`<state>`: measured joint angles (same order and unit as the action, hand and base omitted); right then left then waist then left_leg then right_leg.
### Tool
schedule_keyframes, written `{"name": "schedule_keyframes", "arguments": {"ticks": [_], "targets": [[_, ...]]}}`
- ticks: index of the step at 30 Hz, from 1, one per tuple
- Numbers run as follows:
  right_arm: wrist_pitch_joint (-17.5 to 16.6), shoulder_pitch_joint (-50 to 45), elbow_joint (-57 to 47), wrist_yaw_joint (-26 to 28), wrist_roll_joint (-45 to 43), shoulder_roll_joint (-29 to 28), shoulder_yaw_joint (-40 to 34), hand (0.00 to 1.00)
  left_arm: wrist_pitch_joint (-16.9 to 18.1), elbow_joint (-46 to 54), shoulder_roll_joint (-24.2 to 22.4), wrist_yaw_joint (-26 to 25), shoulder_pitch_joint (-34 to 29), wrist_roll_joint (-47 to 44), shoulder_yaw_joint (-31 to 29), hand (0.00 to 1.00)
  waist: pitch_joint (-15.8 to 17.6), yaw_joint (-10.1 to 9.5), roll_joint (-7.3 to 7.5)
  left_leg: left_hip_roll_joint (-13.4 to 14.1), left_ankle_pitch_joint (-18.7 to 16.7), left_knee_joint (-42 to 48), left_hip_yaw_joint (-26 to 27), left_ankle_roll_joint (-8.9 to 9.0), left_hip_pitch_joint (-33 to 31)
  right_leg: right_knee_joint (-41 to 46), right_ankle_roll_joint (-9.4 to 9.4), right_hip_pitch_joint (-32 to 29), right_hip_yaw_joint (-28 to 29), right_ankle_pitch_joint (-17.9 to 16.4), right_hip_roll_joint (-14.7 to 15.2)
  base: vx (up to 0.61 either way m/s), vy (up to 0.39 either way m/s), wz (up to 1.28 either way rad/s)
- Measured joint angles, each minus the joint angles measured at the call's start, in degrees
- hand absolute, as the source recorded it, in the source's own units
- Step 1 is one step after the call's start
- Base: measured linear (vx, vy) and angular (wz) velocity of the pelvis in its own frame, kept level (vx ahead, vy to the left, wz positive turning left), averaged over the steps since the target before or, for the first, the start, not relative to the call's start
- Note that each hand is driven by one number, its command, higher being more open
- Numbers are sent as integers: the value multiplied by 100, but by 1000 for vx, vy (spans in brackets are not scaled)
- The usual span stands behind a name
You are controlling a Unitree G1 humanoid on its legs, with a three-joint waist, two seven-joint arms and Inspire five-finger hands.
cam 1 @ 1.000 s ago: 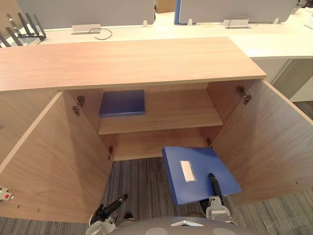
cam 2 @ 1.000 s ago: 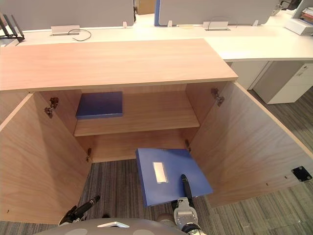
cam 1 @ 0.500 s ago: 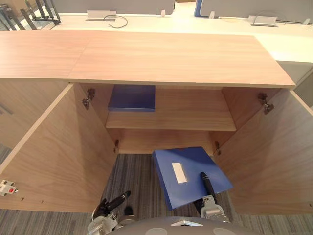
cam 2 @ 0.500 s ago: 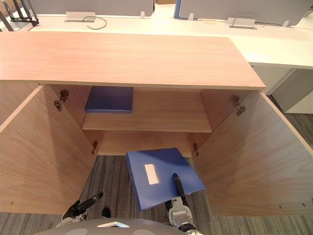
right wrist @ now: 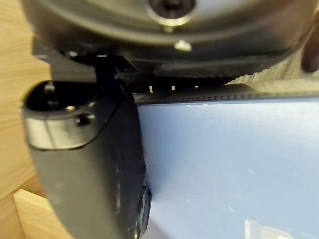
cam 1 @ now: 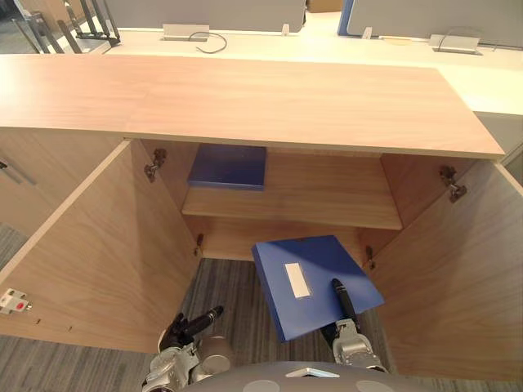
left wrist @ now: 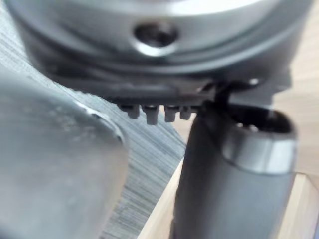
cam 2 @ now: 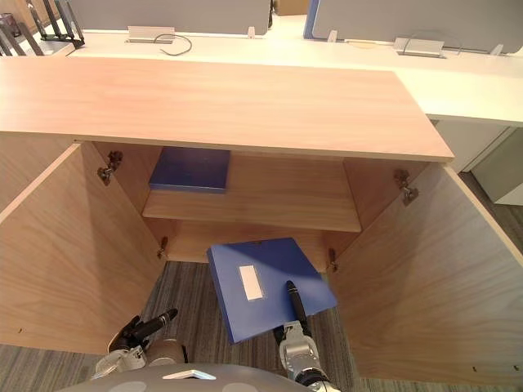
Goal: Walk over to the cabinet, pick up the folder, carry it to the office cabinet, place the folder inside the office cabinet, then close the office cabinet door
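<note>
The blue folder (cam 1: 317, 260) with a white label lies tilted in my right hand (cam 1: 343, 304), whose thumb presses on its top near the front edge; the blue cover (right wrist: 224, 159) also shows past that thumb (right wrist: 89, 164). It hovers just in front of the lower opening of the wooden office cabinet (cam 1: 245, 98). Both cabinet doors, left (cam 1: 106, 253) and right (cam 1: 458, 278), stand wide open. A second blue folder (cam 2: 190, 169) lies flat on the inner shelf (cam 1: 327, 192), at its left end. My left hand (cam 1: 194, 327) hangs low by the left door, fingers relaxed and holding nothing.
Striped grey carpet (cam 1: 233, 294) lies between me and the cabinet. Behind the cabinet run white desks (cam 2: 458, 82) with grey partition screens, cable boxes and a black file rack (cam 1: 90, 20) at the far left.
The whole picture has shifted, so the camera has moved and now faces the cabinet more squarely. The folder stays in my right hand and sits nearer the lower opening.
</note>
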<state>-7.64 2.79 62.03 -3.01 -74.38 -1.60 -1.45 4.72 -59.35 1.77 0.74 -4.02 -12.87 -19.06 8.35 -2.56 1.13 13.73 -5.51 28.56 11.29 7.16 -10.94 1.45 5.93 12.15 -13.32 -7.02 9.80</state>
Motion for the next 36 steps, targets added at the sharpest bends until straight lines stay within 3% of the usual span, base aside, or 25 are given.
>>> {"name": "schedule_keyframes", "arguments": {"ticks": [3,4,7,11,15,19,24,27,32,36], "targets": [[3,-4,-1,-7,209,119,54,0,-4,11,-204,-27,-93,-4,-132,100,-44,-18,-241,1,297,-1207,125,-128,280,118,109,-150,256,-60,3,24,171,-44],[45,-12,25,-22,216,125,161,0,-16,12,-244,-31,-78,-13,-219,100,-33,-57,-192,-82,364,-1295,239,-88,444,168,173,-142,410,-104,111,82,154,-50],[205,-42,39,-2,279,-50,212,0,-3,23,-76,-51,-101,25,-225,100,-165,-41,51,-292,14,-1156,547,-81,468,29,224,-200,641,-61,356,111,130,-45],[281,-6,266,52,458,-89,123,0,-7,-158,-8,-59,-85,54,-202,100,-401,-38,171,-530,-96,-1177,687,-101,482,-119,371,-233,682,73,569,161,110,-17],[344,66,595,62,479,105,-140,0,2,-438,33,-96,-55,55,311,100,-624,-32,-128,-706,-7,-1529,588,-223,591,-270,380,-287,663,472,630,168,64,-6],[332,79,686,61,478,195,-256,0,7,-495,66,-114,-54,50,564,100,-660,-32,-175,-785,77,-1982,599,-237,896,-93,426,-341,691,616,650,139,47,-10],[269,194,678,62,478,354,-393,0,16,-509,76,-140,-79,58,805,100,-702,-36,-233,-979,265,-2392,570,-330,1229,935,428,-891,899,610,834,64,70,-18],[172,299,640,84,464,245,-472,0,20,-485,109,-186,-75,186,808,100,-665,-30,-183,-943,265,-2411,575,-330,1226,1065,428,-1026,843,611,845,8,-4,-12],[162,303,460,151,428,141,-230,0,43,-420,129,-185,-59,259,802,100,-529,-5,-152,-744,345,-2560,562,-248,1225,1118,423,-1140,615,614,608,-46,-80,-8],[89,221,114,154,427,178,-4,0,51,-365,133,-173,-35,378,724,100,-422,31,-85,-745,641,-2933,553,-218,1216,830,417,-1116,364,618,563,-76,-75,-1]]}}
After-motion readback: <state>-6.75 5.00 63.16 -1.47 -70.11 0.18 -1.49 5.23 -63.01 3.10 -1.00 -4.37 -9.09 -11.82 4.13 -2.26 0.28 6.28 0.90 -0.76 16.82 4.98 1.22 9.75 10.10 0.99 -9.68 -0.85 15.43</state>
